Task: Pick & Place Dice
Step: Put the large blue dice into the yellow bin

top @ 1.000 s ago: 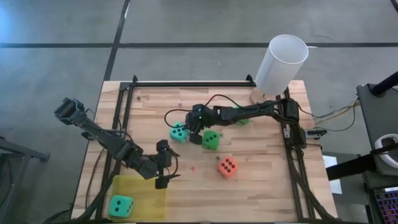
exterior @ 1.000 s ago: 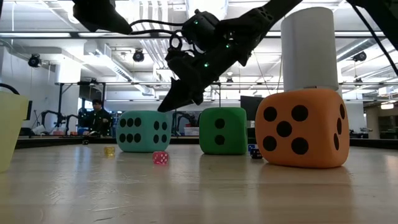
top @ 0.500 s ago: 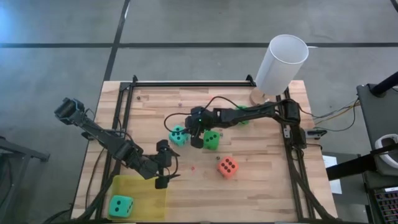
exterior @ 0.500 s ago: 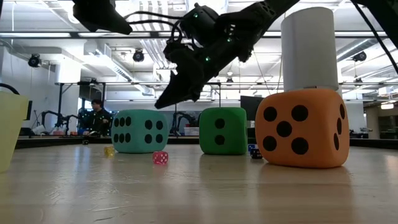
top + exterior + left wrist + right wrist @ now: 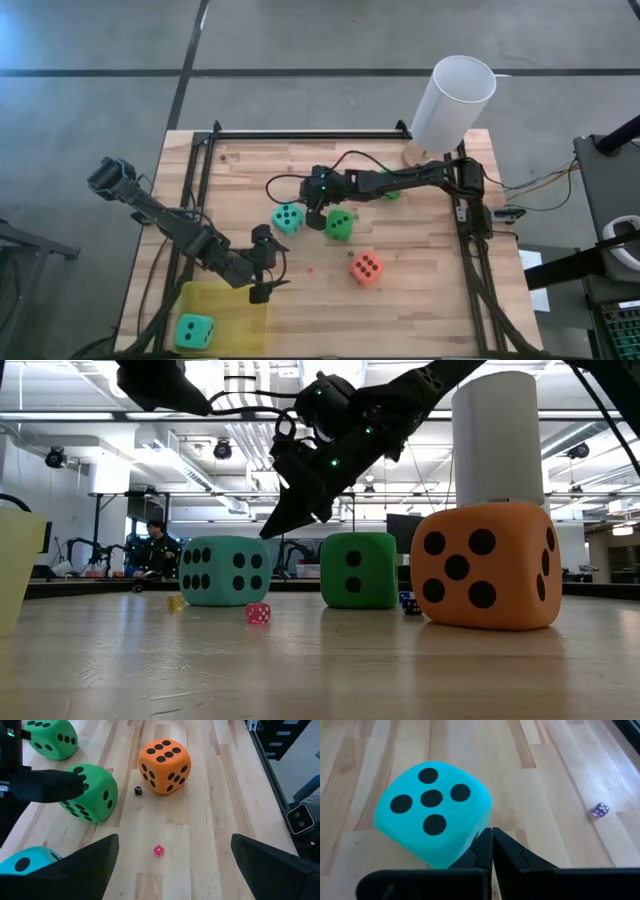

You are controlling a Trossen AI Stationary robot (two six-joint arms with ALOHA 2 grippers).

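Currently: right gripper (image 5: pixel 491 840) closed, empty, beside teal die (image 5: pixel 288 217) mid-table; left gripper (image 5: pixel 262 262) open near front edge. Risk: closed fingers nudge die away.

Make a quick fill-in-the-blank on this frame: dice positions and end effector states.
1. The teal die at the table's near-left corner rests in a ____ bin.
2. The right end effector, fingers pressed together, hangs beside the other teal die, whose upward face shows ____ pips.
3. The left end effector hangs with its fingers ____, holding nothing.
4. The orange-red die lies nearer the ____ die than the white cylinder.

Missing words: yellow; five; open; green
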